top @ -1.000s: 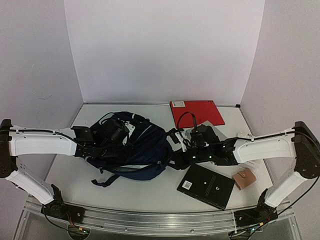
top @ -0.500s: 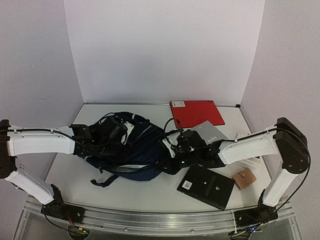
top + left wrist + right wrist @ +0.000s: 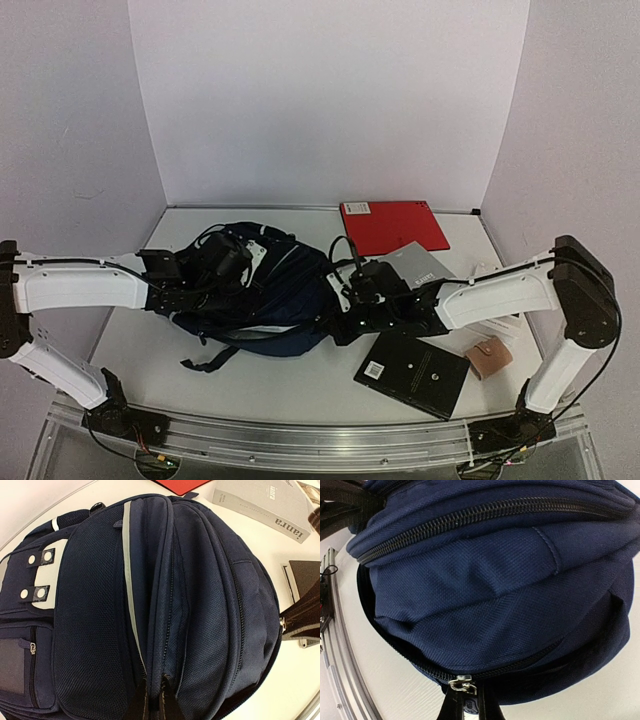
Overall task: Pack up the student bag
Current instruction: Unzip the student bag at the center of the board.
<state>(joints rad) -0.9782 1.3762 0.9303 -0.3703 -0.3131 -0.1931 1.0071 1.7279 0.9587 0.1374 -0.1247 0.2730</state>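
The student bag (image 3: pixel 270 295), a dark navy backpack with white stripes, lies in the middle left of the table. It fills the left wrist view (image 3: pixel 200 595) and the right wrist view (image 3: pixel 495 580). My left gripper (image 3: pixel 228 262) is over its middle, shut on a raised fold of fabric between two zip lines (image 3: pixel 152 700). My right gripper (image 3: pixel 342 302) is at the bag's right edge, shut (image 3: pixel 467 707) on the dark pull tab hanging from the silver zipper slider (image 3: pixel 462 684). That zip line looks partly parted to the right of the slider.
A red folder (image 3: pixel 393 225) lies at the back. A grey book (image 3: pixel 420 262) is behind my right arm, and a black book (image 3: pixel 412 372) in front of it. A tan wallet (image 3: pixel 489 357) and papers (image 3: pixel 500 325) are on the right. The metal rail (image 3: pixel 340 670) runs along the near edge.
My right gripper moved left to the bag's right edge and closed on the zipper pull. The left arm and its grip stayed put.
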